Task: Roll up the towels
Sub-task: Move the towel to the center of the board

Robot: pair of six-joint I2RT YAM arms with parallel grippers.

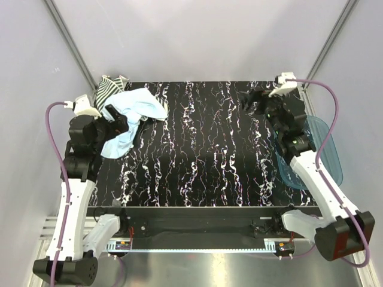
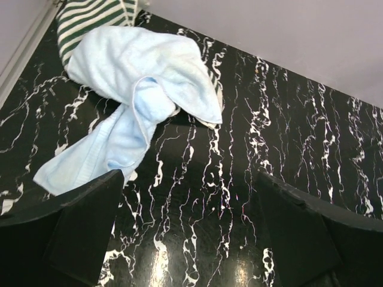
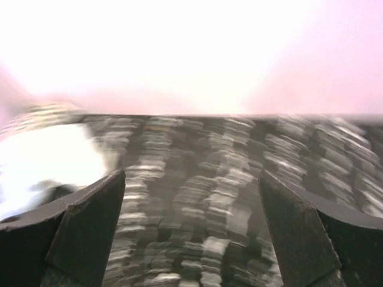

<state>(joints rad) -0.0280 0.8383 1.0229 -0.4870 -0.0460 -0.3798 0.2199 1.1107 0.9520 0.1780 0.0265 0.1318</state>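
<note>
Hovering my left gripper (image 2: 190, 176) spread and empty beside the blue towel (image 2: 149, 72), which is crumpled over the striped towel (image 2: 90, 21) at far left. My right gripper (image 3: 191, 176) is spread too. I'd pinch a blue corner and pull it flat first.

Just beyond the black fingers (image 2: 84, 227) of the left gripper (image 2: 188, 179), a plain pale blue soft cloth towel (image 2: 137, 89) overlaps a soft cloth towel with narrow dark-green-and-white stripes (image 2: 90, 21), on a glossy black tabletop (image 2: 287, 137) veined in white.
</note>
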